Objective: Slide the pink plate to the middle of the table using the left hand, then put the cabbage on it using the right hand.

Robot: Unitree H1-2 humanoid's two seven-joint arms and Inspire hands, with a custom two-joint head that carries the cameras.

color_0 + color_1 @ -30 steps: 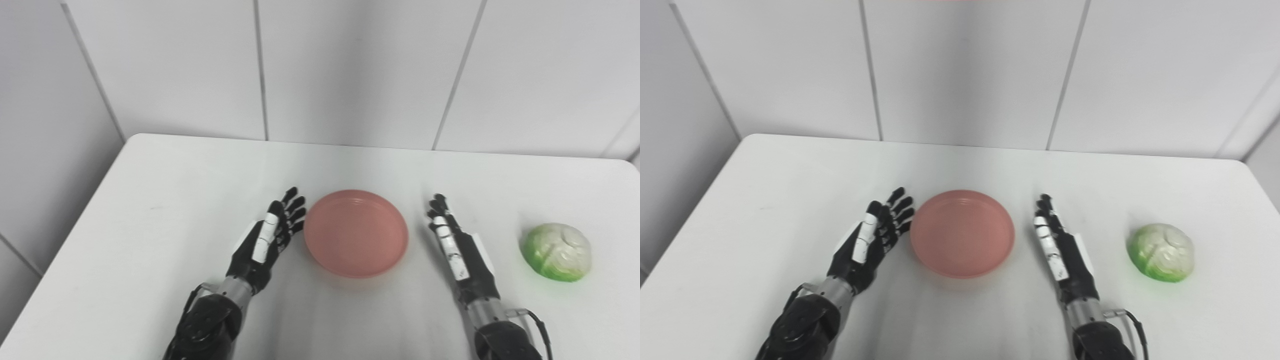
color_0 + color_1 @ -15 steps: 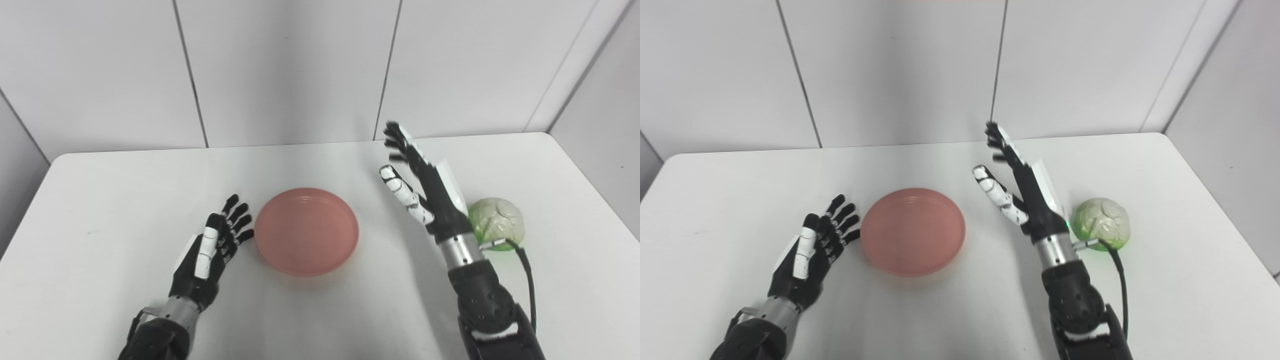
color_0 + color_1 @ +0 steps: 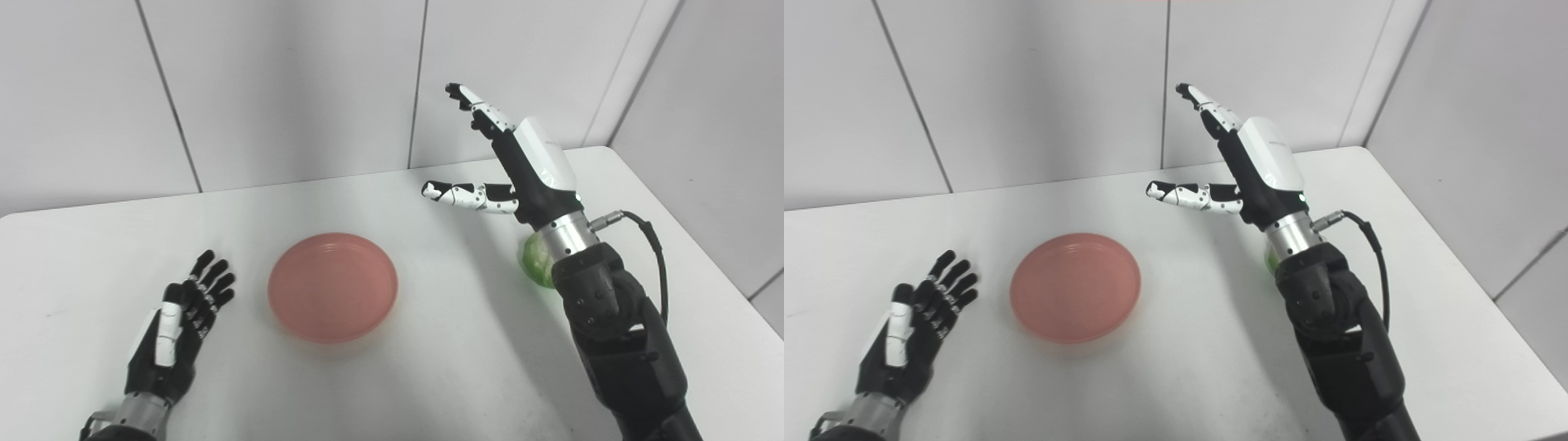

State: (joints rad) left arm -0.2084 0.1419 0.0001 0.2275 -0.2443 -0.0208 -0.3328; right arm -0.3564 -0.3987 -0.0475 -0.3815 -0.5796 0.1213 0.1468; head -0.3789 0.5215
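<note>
Since a second ago the right hand (image 3: 520, 171) has risen from the table (image 3: 429, 380) beside the plate and now hangs high in the air above the right part of the table, its forearm standing up in front of the cabbage. The whole view has also swung to the right, so the shift of the plate and the left hand across the picture is mostly the camera's doing; the left hand looks a little farther from the plate than before.

The right hand is spread wide and holds nothing: its fingers (image 3: 474, 107) reach up and away toward the wall, and the thumb (image 3: 456, 193) sticks out sideways toward the left.

The cabbage (image 3: 534, 264) sits on the table on the right, mostly hidden behind the right wrist and forearm; only a green edge shows in the left eye view and a thin sliver in the right eye view. The hand is not touching it.

The pink plate (image 3: 332, 286) lies flat on the table, roughly in its middle, with nothing on it.

The left hand (image 3: 177, 324) rests low by the table to the left of the plate, fingers stretched out and apart, grasping nothing, a clear gap between fingertips and rim.
</note>
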